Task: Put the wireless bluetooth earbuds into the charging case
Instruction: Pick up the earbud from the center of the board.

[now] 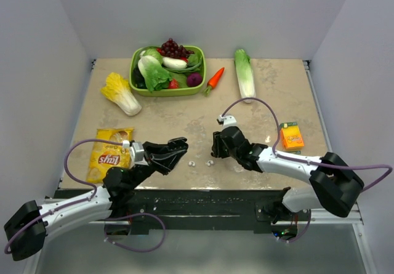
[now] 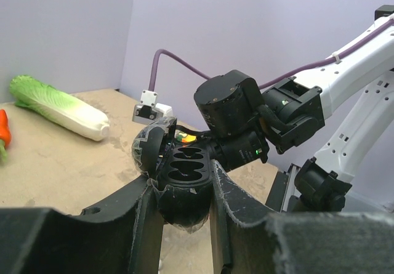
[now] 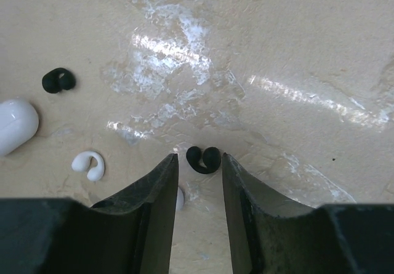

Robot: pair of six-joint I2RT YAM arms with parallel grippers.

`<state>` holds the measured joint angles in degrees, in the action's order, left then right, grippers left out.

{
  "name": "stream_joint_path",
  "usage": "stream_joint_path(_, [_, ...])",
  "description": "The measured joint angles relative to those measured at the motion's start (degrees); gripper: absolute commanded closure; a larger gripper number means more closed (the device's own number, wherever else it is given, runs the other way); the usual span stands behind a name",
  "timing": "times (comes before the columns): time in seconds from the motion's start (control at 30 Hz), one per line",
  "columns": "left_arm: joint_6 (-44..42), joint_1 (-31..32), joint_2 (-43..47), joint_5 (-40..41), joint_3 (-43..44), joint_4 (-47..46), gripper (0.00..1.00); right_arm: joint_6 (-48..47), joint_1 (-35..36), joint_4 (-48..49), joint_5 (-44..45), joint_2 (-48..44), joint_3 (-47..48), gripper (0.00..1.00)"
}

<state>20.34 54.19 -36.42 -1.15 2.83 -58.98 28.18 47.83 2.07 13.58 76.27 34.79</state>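
My left gripper (image 1: 175, 149) is shut on a black charging case (image 2: 184, 166) and holds it above the table, lid (image 2: 148, 148) open, its bud slots empty. My right gripper (image 3: 200, 163) is open and low over the table, with a black earbud (image 3: 203, 159) lying just beyond its fingertips, between them. A second black earbud (image 3: 58, 80) lies far left. A white earbud (image 3: 89, 165) lies left of the fingers, and another white bud (image 3: 180, 198) shows partly behind the left finger. A white charging case (image 3: 15, 125) lies at the left edge. In the top view two small white pieces (image 1: 191, 162) lie between the grippers.
A green basket (image 1: 132, 71) of vegetables stands at the back. A cabbage (image 1: 121, 93), a carrot (image 1: 214, 79) and a long lettuce (image 1: 245, 72) lie near it. A chips bag (image 1: 111, 154) lies front left, a juice box (image 1: 291, 135) right. The right arm's wrist (image 2: 246, 120) is close behind the held case.
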Motion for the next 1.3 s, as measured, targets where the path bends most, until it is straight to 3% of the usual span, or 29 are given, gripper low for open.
stream_joint_path(1.07, [0.09, 0.0, -2.84, -0.15, 0.0, -0.13, 1.0, 1.16, 0.09, 3.13, -3.02, 8.55, -0.26, 0.68])
stream_joint_path(1.17, [0.09, 0.0, -2.99, -0.17, 0.0, -0.13, 1.0, 0.74, 0.09, 4.22, -3.32, 9.68, 0.33, 0.65])
stream_joint_path(1.3, [0.09, 0.0, -2.82, -0.55, 0.0, -0.09, 1.0, 0.07, 0.09, 4.74, -3.32, 11.13, 1.7, 0.53])
